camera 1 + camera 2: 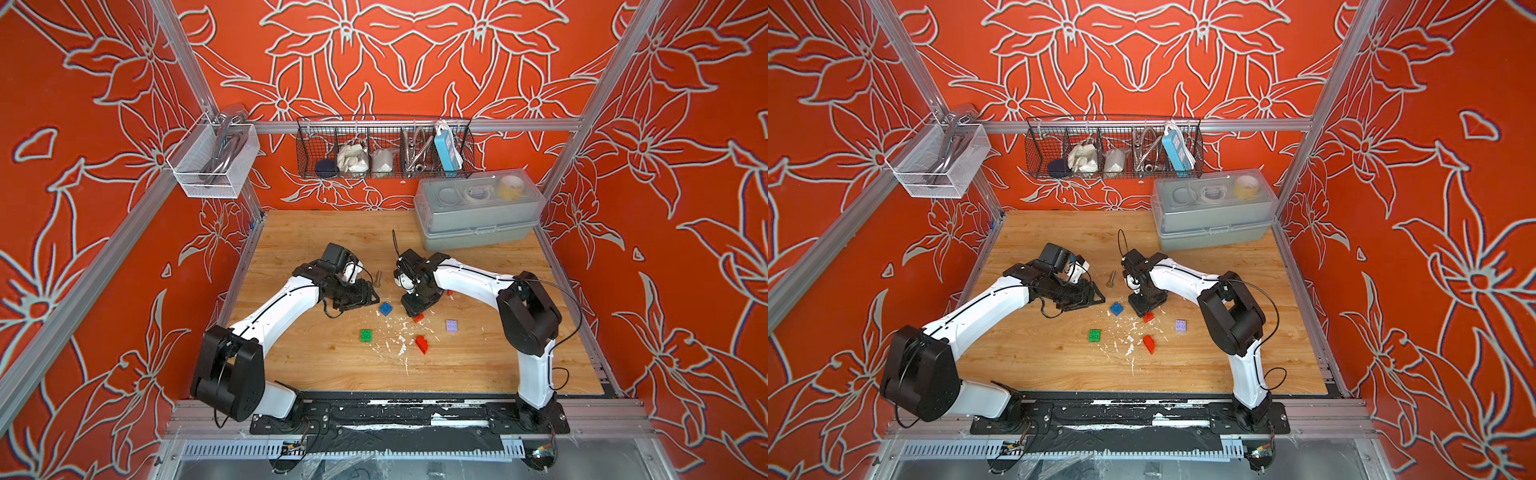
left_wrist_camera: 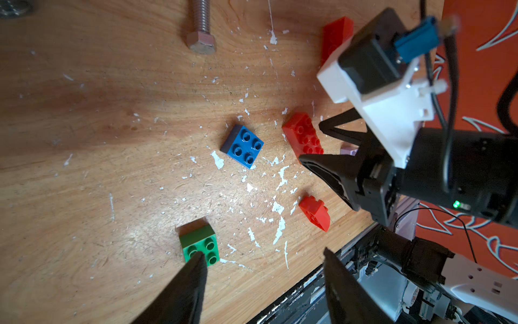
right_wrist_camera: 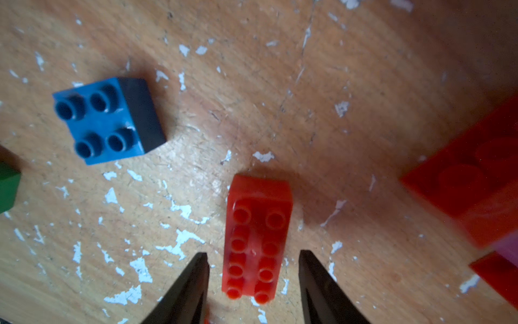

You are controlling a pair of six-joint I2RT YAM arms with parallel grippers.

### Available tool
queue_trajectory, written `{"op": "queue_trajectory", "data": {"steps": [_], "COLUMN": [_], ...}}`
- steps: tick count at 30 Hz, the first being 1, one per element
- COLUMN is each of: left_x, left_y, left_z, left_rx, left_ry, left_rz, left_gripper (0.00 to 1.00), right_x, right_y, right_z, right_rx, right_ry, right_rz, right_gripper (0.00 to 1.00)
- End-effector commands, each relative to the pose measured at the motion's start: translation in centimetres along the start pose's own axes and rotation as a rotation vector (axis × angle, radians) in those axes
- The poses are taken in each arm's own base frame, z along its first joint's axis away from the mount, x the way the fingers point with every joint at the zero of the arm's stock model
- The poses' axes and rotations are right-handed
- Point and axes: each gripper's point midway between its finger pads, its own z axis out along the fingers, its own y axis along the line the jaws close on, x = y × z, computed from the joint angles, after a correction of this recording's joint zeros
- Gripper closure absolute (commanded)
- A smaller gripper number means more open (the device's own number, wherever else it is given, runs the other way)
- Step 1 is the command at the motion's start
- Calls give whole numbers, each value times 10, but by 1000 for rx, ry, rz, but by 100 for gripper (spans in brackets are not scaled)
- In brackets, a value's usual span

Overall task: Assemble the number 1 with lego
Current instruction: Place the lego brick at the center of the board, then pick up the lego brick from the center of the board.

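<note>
A long red lego brick (image 3: 258, 238) lies studs-up on the wooden table between the fingers of my right gripper (image 3: 252, 252). That gripper is open, with a gap on each side of the brick. In both top views the gripper (image 1: 411, 309) covers most of this brick (image 1: 418, 318). A blue brick (image 1: 385, 308) lies to its left, with a green brick (image 1: 366, 335), a sloped red piece (image 1: 421, 344) and a lilac brick (image 1: 452, 326) nearer the front. My left gripper (image 2: 263, 252) hovers open and empty left of the blue brick (image 2: 243, 146), one fingertip over the green brick (image 2: 199, 243).
A grey bolt (image 1: 377, 277) lies between the two wrists. More red bricks (image 3: 471, 179) with a pink piece lie under the right arm. A grey lidded box (image 1: 478, 216) stands at the back right, with a wire basket (image 1: 384, 145) on the wall. White flecks cover the table's middle.
</note>
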Motion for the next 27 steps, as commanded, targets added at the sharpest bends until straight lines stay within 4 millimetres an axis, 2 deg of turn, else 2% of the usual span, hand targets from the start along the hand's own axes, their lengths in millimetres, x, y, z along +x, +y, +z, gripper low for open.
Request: {"op": "queue_trajectory", "data": {"steps": [1, 7, 12, 17, 27], "left_x": [-3, -2, -2, -2, -5], "left_y": [0, 3, 3, 5, 8], "left_z": [-8, -8, -7, -7, -8], "left_rx": [-4, -15, -14, -14, -10], "left_ry": [-32, -31, -24, -26, -30], "left_rz": [12, 6, 0, -7, -30], "left_gripper": [35, 36, 36, 37, 39], "right_x": [-4, -20, -42, -59, -72], "right_y": [13, 32, 40, 47, 60], "right_z": [-23, -21, -14, -7, 12], "right_rx": [10, 27, 38, 23, -36], "right_ry": [-66, -91, -116, -140, -138], "right_rz": [-27, -102, -112, -93, -70], "right_gripper": [49, 49, 39, 35, 39]}}
